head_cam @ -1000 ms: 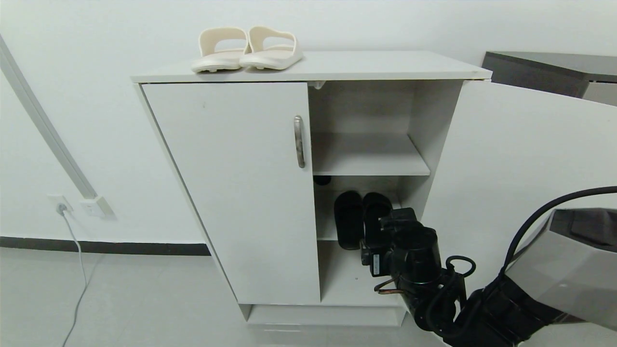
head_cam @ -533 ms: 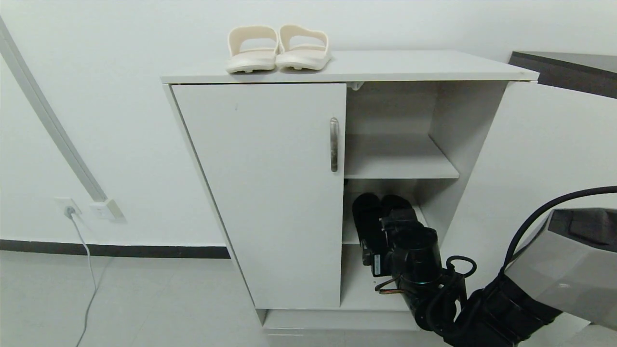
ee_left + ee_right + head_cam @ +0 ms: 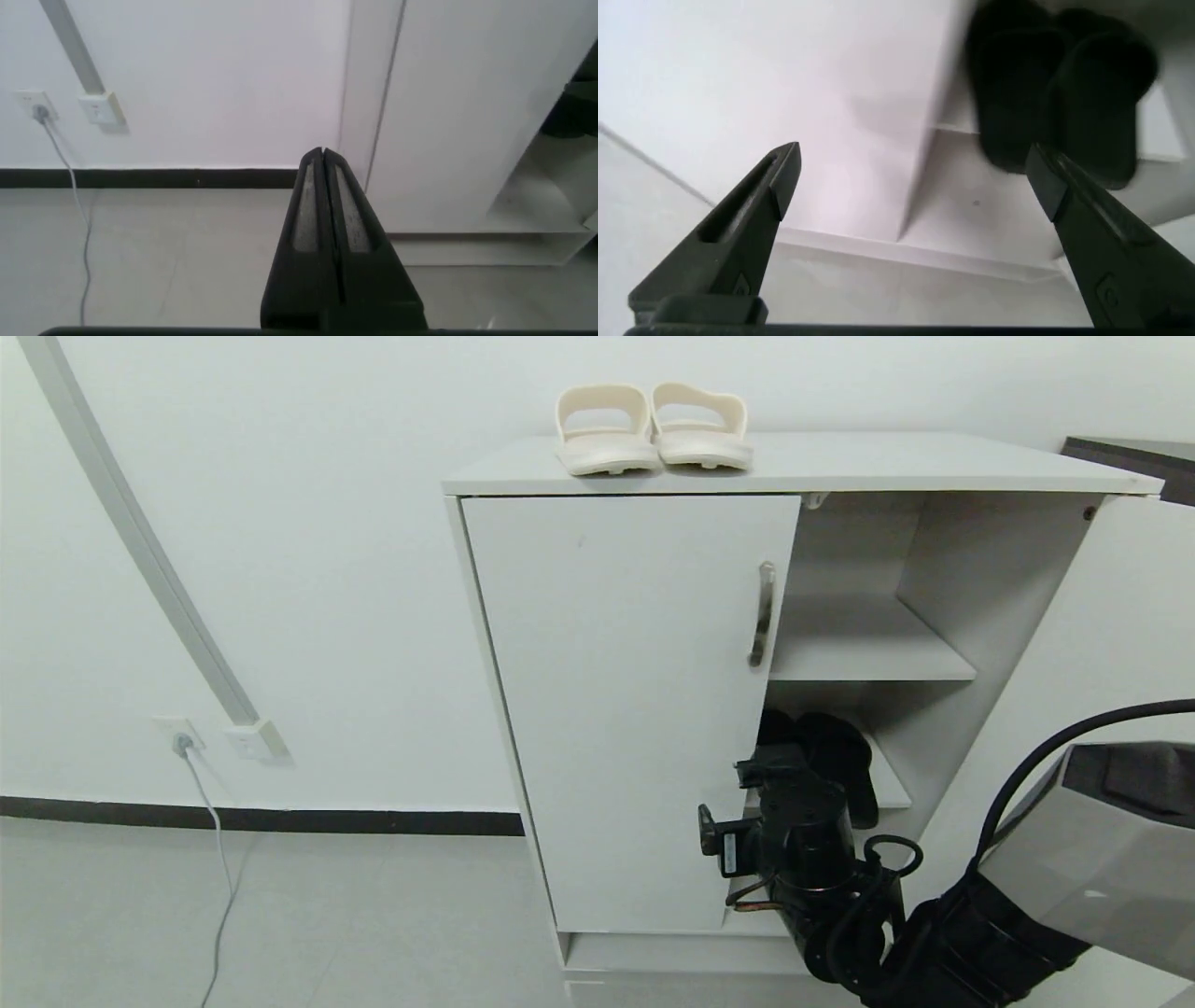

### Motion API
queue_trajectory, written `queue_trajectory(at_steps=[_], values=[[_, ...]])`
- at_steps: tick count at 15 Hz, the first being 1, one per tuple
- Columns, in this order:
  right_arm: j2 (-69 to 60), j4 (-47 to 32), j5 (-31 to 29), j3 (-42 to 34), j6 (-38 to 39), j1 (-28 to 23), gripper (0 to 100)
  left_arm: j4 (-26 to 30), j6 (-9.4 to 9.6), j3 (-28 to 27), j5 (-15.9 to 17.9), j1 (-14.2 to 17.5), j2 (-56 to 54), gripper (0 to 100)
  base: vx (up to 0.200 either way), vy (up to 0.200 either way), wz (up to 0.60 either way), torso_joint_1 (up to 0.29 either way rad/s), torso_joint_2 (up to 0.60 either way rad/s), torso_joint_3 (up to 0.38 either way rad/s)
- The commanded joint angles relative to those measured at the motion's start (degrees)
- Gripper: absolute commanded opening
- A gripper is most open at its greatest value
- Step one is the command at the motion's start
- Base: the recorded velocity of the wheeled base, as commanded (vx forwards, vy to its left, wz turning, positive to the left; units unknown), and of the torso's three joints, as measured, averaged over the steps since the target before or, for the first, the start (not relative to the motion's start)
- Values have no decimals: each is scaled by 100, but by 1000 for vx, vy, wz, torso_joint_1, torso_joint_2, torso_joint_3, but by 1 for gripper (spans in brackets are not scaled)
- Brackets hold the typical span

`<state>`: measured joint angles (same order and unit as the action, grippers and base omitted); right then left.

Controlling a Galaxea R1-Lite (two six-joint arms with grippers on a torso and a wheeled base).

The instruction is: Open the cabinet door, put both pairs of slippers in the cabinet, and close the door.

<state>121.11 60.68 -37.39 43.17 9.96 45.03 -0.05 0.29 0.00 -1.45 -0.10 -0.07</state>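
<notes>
Already the black slippers [image 3: 831,756] lie on the lower shelf of the cabinet [image 3: 635,709], right of centre in the head view. The right gripper [image 3: 913,154] is spread wide and empty just before them, and the left gripper [image 3: 322,159] is pressed together on nothing. Next, I judge, comes the cream pair [image 3: 653,429] on the cabinet top, upper centre, which calls for an arm raised to pinch them.

The head camera looks forward and down at the cabinet [image 3: 625,709] from some way back, with the cabinet right of centre. The left wrist camera sits low and looks past the left gripper [image 3: 322,159] at the wall and the cabinet's foot; both views share the wall socket [image 3: 177,739]. The right wrist camera, close in, faces the black slippers [image 3: 1055,84] past the right gripper [image 3: 913,159]; the head view shows them too.
</notes>
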Motion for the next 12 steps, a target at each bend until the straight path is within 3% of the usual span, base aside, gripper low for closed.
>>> queue_trajectory(at_steps=[1,2,12], values=[[9,5,-14,-19,-3,-3,100,-4,-3,0,-4,1,7,0,0,200,0,2,2,7],[9,5,-23,-28,-20,-3,100,-4,-3,0,-4,1,7,0,0,200,0,7,2,-2],[35,427,21,-221,-240,23,100,-4,-47,0,-22,1,7,0,0,0,0,0,0,0]])
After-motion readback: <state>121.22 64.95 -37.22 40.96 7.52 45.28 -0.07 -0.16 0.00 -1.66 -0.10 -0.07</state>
